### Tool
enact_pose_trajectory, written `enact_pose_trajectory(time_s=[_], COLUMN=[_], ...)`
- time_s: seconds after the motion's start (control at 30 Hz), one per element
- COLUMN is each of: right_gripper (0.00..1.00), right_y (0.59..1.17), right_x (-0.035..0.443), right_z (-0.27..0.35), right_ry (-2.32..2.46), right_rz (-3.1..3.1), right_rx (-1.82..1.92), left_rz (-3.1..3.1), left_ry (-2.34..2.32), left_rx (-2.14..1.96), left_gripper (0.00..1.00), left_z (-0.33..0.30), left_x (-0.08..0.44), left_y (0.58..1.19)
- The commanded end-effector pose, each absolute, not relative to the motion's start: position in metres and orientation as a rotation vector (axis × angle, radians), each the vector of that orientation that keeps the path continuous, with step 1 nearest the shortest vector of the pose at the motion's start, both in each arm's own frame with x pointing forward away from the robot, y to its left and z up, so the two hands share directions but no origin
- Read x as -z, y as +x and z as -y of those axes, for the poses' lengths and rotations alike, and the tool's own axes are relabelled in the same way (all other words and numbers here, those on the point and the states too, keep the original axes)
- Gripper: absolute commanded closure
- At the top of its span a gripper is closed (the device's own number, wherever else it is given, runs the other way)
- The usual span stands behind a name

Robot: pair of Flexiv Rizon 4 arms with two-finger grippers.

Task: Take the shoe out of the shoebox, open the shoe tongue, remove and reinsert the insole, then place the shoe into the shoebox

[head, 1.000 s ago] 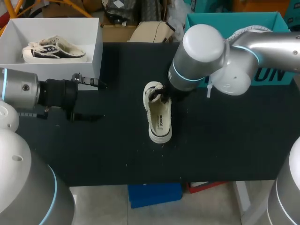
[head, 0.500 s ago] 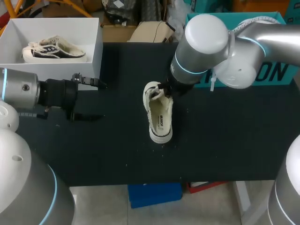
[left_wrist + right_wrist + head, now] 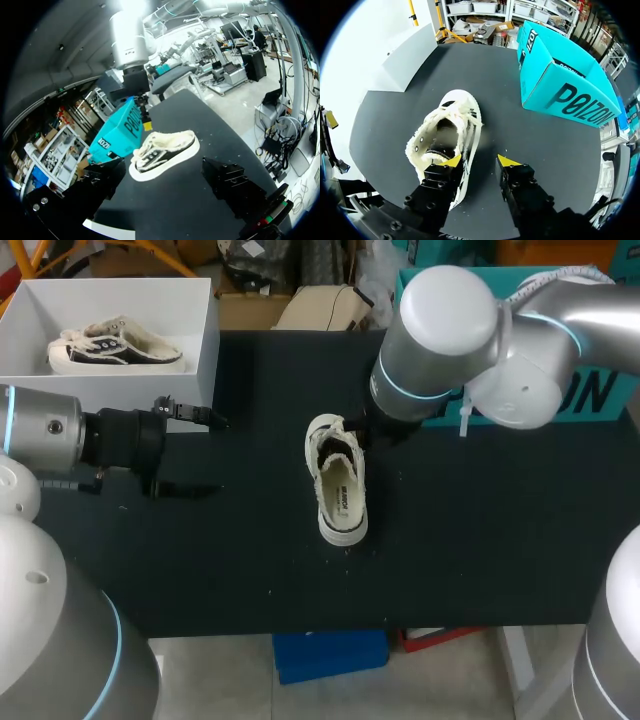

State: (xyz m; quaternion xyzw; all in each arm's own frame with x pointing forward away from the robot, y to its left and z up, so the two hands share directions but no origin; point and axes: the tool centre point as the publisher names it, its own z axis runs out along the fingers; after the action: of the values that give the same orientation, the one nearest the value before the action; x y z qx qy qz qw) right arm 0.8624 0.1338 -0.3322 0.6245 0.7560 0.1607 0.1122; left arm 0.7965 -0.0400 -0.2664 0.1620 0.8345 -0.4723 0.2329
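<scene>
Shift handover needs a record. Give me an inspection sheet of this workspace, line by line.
surface: black table, dark top.
job's things: pale shoe standing on its sole at the table's middle, out of the box; white shoebox at the far left corner, with a second shoe inside.
clutter: teal box at the table's far right side.
grippers: right gripper open at the shoe's opening, one finger over the opening, the other outside the side wall; left gripper open and empty, beside the shoebox.
cables: white cable along the right arm.
surroundings: nothing seen reaching over the table.
</scene>
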Motion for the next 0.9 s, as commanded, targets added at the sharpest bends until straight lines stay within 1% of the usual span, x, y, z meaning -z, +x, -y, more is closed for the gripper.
enact_pose_trajectory(time_s=[0.03, 0.6, 0.7, 0.8, 0.9], right_gripper=[0.60, 0.61, 0.69, 0.65, 0.67], right_y=[0.861, 0.859, 0.858, 0.858, 0.861], right_x=[0.333, 0.347, 0.352, 0.359, 0.366], right_z=[-0.138, -0.154, -0.156, -0.156, -0.156], right_ry=[1.832, 1.845, 1.856, 1.865, 1.862], right_rz=[-2.220, -2.261, -2.268, -2.272, -2.288], right_rx=[-0.468, -0.436, -0.426, -0.416, -0.399], left_rz=[-2.292, -2.292, -2.292, -2.292, -2.292], left_ry=[0.443, 0.443, 0.443, 0.443, 0.443], left_rx=[1.292, 1.292, 1.292, 1.292, 1.292], left_gripper=[0.00, 0.00, 0.00, 0.00, 0.00], left_z=[0.041, 0.041, 0.041, 0.041, 0.041], left_x=[0.267, 0.267, 0.267, 0.267, 0.267], left_y=[0.796, 0.796, 0.796, 0.796, 0.796])
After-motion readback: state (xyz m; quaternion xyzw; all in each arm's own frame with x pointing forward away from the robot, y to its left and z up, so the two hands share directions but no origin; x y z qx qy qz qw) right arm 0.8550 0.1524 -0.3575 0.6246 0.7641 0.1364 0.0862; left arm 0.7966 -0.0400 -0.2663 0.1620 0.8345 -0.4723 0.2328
